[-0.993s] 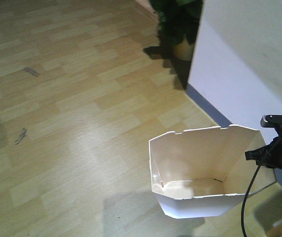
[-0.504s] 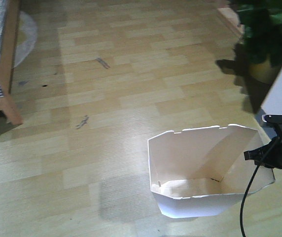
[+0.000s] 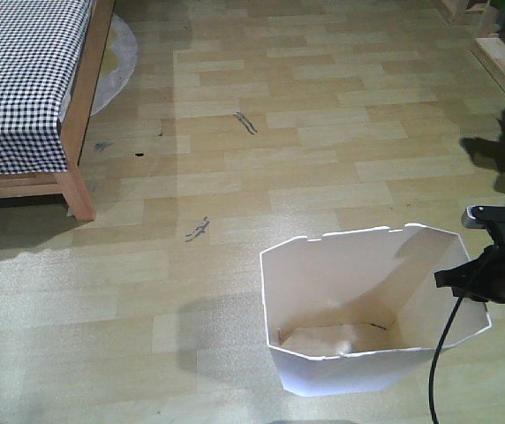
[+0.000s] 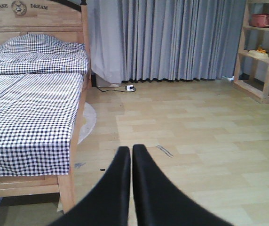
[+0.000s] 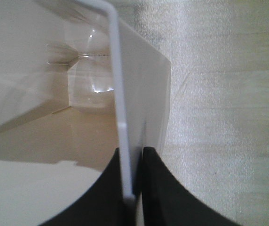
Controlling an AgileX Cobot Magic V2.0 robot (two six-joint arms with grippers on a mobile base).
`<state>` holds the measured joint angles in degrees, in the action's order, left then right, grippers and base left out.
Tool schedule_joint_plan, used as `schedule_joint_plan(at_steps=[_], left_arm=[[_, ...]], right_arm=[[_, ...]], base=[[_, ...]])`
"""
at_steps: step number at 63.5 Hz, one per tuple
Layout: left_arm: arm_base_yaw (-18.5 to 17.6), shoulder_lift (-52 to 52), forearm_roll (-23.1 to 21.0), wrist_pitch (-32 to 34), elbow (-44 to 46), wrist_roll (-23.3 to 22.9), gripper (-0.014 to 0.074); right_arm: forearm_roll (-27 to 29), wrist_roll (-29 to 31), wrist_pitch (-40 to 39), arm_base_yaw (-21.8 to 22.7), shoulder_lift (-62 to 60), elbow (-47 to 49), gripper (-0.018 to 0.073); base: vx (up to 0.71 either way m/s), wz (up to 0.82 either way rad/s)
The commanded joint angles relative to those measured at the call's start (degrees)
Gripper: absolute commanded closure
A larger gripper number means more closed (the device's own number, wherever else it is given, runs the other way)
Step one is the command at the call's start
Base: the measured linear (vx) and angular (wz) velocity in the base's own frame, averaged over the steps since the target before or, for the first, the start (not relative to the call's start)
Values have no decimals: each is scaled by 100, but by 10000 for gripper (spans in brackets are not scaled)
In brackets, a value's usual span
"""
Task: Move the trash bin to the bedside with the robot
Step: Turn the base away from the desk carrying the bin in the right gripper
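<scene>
The bin [image 3: 372, 305] stands upright with its open top facing up over the wood floor [image 3: 279, 132]; whether its base touches the floor cannot be told. The right gripper [image 5: 135, 155] sits at the bin's right-hand rim. Its jaws are closed on the thin wall: one finger lies against the inner face, the other against the outer face, and the rim edge passes between them. A black cable [image 3: 442, 353] hangs from this gripper, just beside the bin's right wall. The left gripper [image 4: 131, 150] is clear of the bin. Its jaws are pressed together with only a hairline gap, and nothing is between them. The bed [image 3: 23, 79], with checked bedding on a wooden frame, is well apart from the bin, beyond it and to its left. A few dark marks lie on the floor between the bin and the bed.
</scene>
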<state>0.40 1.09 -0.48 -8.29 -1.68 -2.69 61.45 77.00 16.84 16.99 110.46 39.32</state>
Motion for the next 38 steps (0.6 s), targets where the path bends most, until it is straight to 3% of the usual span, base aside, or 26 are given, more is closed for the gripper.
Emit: schedule_joint_plan(at_steps=[1, 38], left_arm=[[-18, 55, -51, 410, -158, -53, 602], [-18, 55, -51, 410, -158, -53, 602]], right_arm=[[311, -73, 373, 26, -366, 132, 565], [311, -79, 373, 26, -366, 132, 565]], base=[[23, 8], [30, -2]])
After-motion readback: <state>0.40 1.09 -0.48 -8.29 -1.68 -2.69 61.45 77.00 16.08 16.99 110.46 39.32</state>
